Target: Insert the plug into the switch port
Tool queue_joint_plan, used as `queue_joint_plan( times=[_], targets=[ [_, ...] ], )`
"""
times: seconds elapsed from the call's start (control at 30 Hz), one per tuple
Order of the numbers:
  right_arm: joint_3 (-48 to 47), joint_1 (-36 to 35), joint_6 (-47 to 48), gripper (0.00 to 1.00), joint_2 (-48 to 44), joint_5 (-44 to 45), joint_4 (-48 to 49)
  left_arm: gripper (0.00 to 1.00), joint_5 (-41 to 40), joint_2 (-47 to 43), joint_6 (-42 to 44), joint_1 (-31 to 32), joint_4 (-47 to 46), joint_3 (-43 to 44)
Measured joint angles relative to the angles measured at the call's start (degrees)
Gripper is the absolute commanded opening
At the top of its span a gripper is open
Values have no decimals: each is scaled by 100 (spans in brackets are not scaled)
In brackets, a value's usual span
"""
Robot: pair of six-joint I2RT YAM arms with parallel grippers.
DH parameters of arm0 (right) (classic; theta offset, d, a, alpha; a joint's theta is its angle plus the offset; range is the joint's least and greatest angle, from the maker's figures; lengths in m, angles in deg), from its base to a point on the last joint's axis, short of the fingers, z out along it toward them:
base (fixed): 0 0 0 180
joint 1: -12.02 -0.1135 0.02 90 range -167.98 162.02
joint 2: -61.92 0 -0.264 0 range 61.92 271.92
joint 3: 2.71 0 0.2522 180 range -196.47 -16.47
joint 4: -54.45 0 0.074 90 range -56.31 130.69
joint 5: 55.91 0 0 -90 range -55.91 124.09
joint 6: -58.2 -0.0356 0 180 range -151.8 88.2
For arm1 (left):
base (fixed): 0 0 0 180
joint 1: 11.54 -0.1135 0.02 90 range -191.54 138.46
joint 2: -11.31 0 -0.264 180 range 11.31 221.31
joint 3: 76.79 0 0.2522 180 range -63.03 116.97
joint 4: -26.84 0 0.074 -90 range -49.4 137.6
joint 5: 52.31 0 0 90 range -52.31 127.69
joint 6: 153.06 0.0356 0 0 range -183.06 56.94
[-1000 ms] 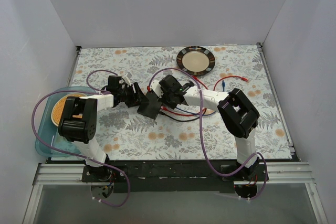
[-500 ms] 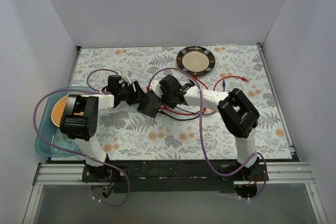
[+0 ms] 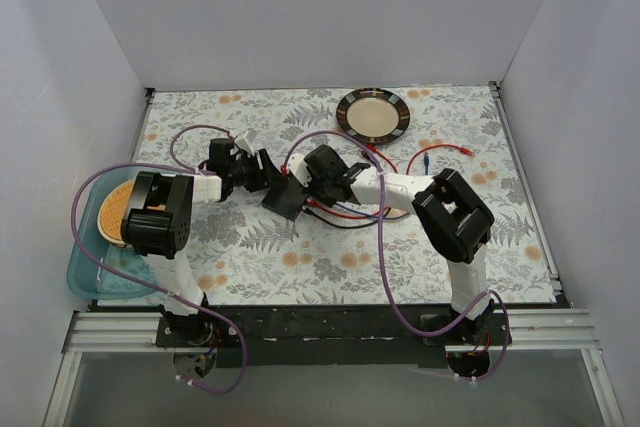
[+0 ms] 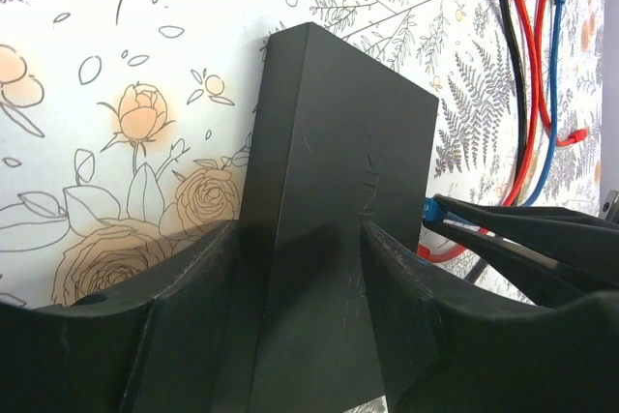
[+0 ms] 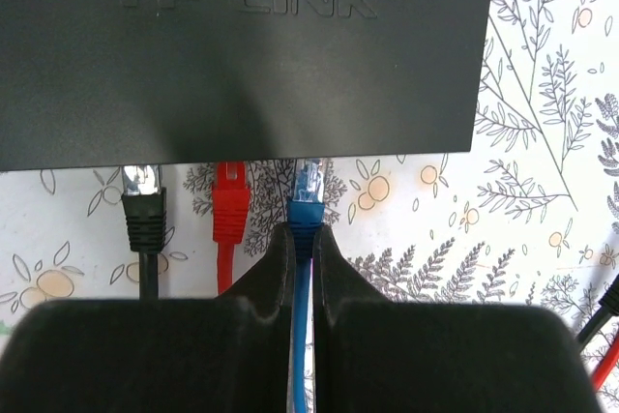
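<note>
Compared to a second ago, my left arm is sitting a bit farther back on the worktop (image 3: 300,257). My left jaws (image 4: 300,236) are part open around the switch's edge. My right jaws (image 5: 302,239) are pinching the blue plug (image 5: 308,191) by its boot, with the clear tip poking just under the switch's near edge.

Progress-wise, I'm guessing I'm at the lining-up stage. The socket face is hiding from every camera, so I can't tell if the tip is going in yet, and pushing it home is still to do.

Counting: one switch and three plugs along that edge. The black plug (image 5: 143,212) and red plug (image 5: 230,208) are lying just left of the blue one. One dark-rimmed plate (image 3: 372,114) is sitting well behind.
</note>
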Motion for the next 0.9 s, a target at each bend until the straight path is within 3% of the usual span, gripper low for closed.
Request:
queue_joint_plan(
  times=[0.27, 0.9],
  targets=[
    [428, 0, -129, 1, -50, 157, 765, 52, -127, 24, 188, 111, -57, 39],
    [426, 39, -192, 1, -50, 455, 769, 50, -896, 72, 780, 632, 57, 302]
  ],
)
